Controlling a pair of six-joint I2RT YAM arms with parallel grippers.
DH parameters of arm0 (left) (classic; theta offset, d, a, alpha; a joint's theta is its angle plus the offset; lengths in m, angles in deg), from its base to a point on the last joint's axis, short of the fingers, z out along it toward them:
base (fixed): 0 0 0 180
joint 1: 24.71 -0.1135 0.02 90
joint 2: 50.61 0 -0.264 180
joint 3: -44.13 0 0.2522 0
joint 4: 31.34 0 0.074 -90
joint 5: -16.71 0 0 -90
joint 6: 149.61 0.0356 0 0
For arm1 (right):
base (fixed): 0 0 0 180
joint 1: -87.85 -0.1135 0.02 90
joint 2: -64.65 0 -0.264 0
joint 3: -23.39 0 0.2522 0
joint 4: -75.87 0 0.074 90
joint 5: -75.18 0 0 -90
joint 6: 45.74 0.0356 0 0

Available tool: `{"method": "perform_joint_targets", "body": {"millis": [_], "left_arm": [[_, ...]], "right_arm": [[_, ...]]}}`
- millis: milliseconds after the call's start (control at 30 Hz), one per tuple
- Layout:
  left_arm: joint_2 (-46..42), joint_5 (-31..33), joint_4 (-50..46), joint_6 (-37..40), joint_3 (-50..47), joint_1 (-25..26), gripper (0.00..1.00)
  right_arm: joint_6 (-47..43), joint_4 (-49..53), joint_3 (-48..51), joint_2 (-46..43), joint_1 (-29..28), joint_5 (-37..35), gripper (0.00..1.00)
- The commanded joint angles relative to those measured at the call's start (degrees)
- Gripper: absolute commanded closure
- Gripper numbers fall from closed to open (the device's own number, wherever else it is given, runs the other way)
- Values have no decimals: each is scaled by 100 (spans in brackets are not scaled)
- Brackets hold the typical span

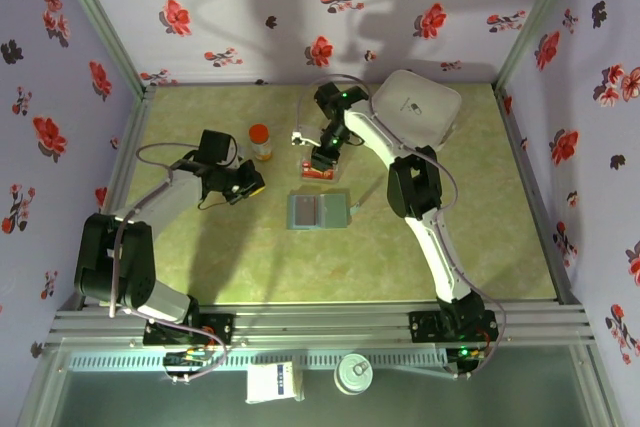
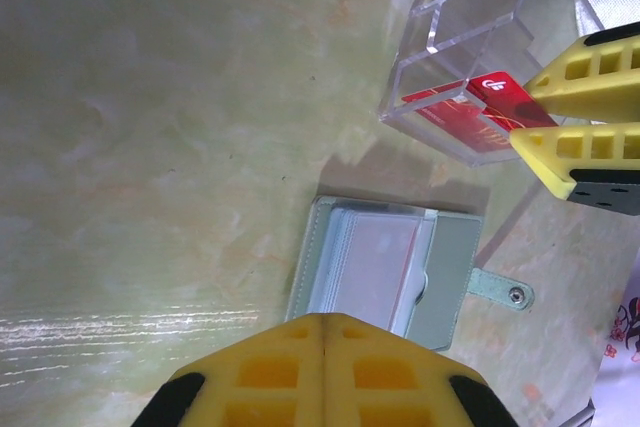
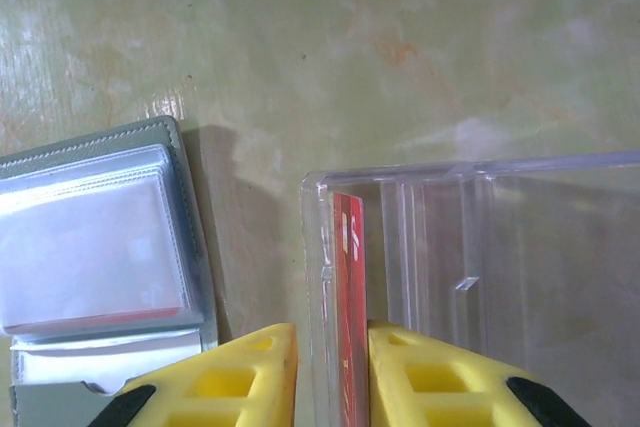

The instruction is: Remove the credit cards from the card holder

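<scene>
1. Card holder (image 1: 318, 210): lies opened flat on the desk (image 1: 470, 247), clear sleeves facing up, near the middle of the surface. The snap tab (image 2: 500, 290) sticks out from one side. A reddish edge shows through one sleeve; what it belongs to cannot be told.

2. Red card (image 3: 348, 287): stands on edge inside the clear box (image 3: 500, 277), close against one wall. The box sits just beyond the card holder, not touching it.

3. Right fingers (image 3: 250, 377): slightly parted and lowered over the box, straddling its wall and the red card. The gap is wider than the card. Whether either pad touches the card cannot be told.

4. Left fingers (image 2: 280, 367): fully closed, pads meeting, holding nothing. They hover to the left of the card holder.

5. An orange bottle (image 1: 260, 140) and a white case (image 1: 418, 107) stand farther back.
</scene>
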Motion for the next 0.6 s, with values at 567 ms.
{"method": "perform_joint_targets", "body": {"millis": [567], "left_arm": [[419, -298, 390, -102, 34, 308, 99]], "right_arm": [[2713, -2593, 2373, -1941, 161, -536, 78]]}}
